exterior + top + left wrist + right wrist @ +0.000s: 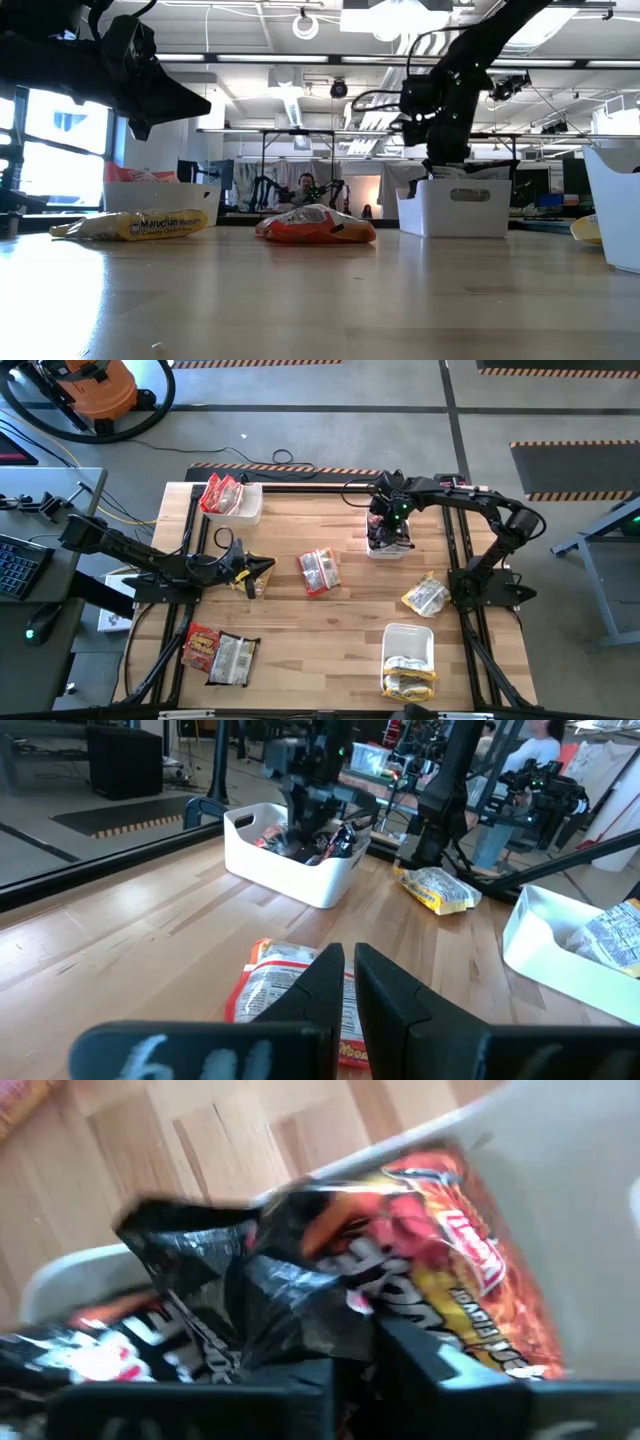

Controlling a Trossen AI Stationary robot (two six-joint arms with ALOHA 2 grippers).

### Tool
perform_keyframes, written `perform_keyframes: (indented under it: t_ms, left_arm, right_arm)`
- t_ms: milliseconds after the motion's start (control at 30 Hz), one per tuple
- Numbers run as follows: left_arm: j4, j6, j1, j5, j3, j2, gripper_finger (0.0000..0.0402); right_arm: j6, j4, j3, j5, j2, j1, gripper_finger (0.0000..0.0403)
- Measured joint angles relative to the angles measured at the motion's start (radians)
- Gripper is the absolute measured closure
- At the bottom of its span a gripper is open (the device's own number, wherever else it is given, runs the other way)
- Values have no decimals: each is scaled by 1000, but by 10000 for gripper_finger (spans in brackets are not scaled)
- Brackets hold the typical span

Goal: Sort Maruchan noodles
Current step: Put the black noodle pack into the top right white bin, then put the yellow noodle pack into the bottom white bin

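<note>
Step in hand, as judged: depositing a dark packet [250, 1305] into the far white bin [386, 546]. Right tool [385, 530] lowered into that bin; fingers [430, 1365] slightly parted around crinkled dark plastic, though whether gripping or letting go cannot be told. Left tool [262, 566] closed, empty, poised over the desk [340, 622] near a red-and-white packet [318, 572].

Next move calls for a clean release, then withdrawal straight up (bin wall close).

Right wrist view alone shows an orange packet [465, 1275] already inside. High view alone shows remaining packets scattered and two other bins part-filled.
</note>
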Motion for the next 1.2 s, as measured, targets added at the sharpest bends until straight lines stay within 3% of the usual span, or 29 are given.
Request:
perform_keyframes:
  t_ms: [167,333,533,667,733,833,900,1067,1200]
  left_arm:
    - [-2,1,0,1,0,0,383]
    - [-15,1,0,3,0,0,383]
    - [-34,-2,0,3,0,0,383]
    - [-41,-6,0,3,0,0,383]
    - [-41,-22,0,3,0,0,383]
    - [-41,-53,0,35,0,0,383]
    - [-42,-58,0,51,0,0,383]
    - [-43,-10,8,52,28,23,383]
    - [-48,18,33,127,74,79,382]
  right_arm:
    - [0,-94,116,1,0,22,268]
    - [-2,-233,257,-2,0,41,254]
    - [-30,-322,360,58,-2,38,317]
    - [-34,-329,364,65,-2,3,386]
    - [-34,-323,353,51,-6,-4,396]
    - [-43,-292,303,45,-74,28,398]
    - [-28,-182,227,32,-167,57,401]
    - [132,233,-102,6,-451,130,402]
    - [267,550,-346,-3,-622,228,402]
